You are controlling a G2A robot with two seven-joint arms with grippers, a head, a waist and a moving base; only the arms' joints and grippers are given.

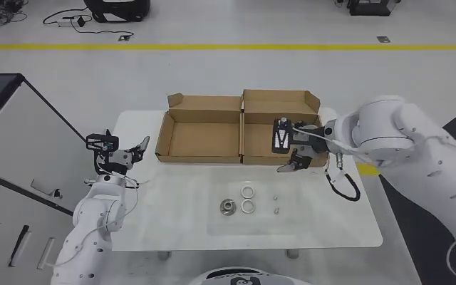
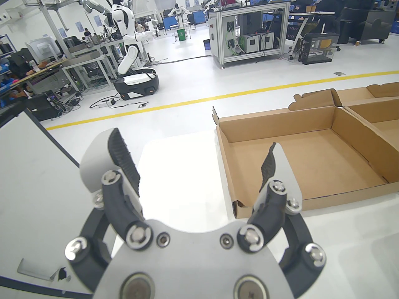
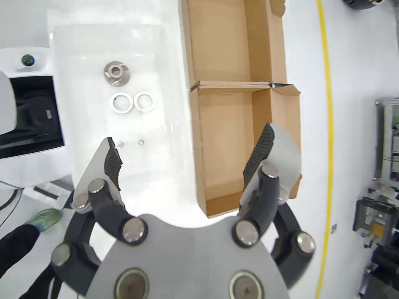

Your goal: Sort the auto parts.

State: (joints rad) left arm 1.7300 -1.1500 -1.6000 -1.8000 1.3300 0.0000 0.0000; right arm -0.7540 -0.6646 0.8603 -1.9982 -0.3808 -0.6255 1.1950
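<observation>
Brown cardboard marks the far side of the white table, where two shallow open boxes stand side by side, walls touching: the left-hand cardboard box and the right-hand cardboard box; their flaps fold outward at the back. The auto parts lie loose in a clear shallow tray on the table in front of the boxes, apart from them; a silver flanged metal hub rests just beside two pale metal rings, which lie next to each other; two tiny silver fasteners, too small to identify, sit near the rings on the right.

The right gripper hangs above the front wall of the right-hand cardboard box, its jaws spread wide and holding nothing; its wrist camera looks down on one finger over the box floor and the other over the table, with the hub, rings and fasteners beyond. The left gripper hovers over the table's left edge, just beside the left-hand cardboard box; its ribbed black pads stand well apart, released and empty.
</observation>
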